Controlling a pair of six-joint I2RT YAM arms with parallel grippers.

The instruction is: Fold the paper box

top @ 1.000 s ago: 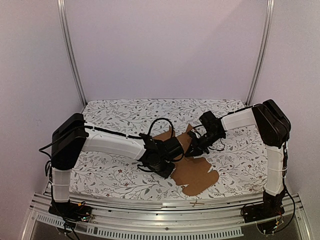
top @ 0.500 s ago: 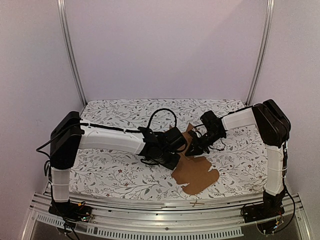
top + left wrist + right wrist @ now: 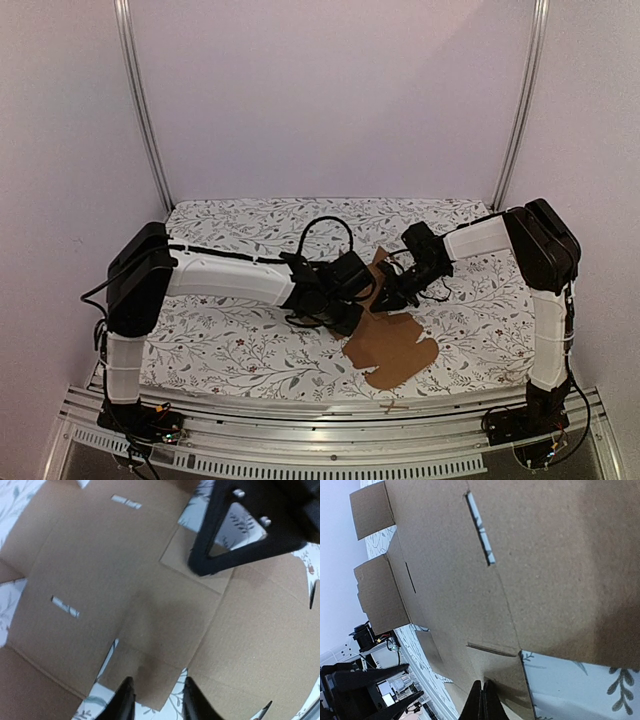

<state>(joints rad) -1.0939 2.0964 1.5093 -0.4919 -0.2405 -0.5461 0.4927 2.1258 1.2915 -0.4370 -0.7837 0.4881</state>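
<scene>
While my left fingers (image 3: 125,702) hang a little apart over a flap (image 3: 150,672), the box (image 3: 392,342) lies on the table (image 3: 225,345), toward 5 o'clock from its middle. My right fingers (image 3: 478,705), pinched shut, touch the box toward its 12 o'clock.

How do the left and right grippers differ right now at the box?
Jaws: the left gripper has its fingers apart, while the right gripper has its fingers shut together.
Place: the left gripper straddles a small tab at the edge of the box; the right gripper's closed tip appears to press on a flap further in.
Shared: both are black, two-fingered and low over the same brown sheet, close to each other.
</scene>
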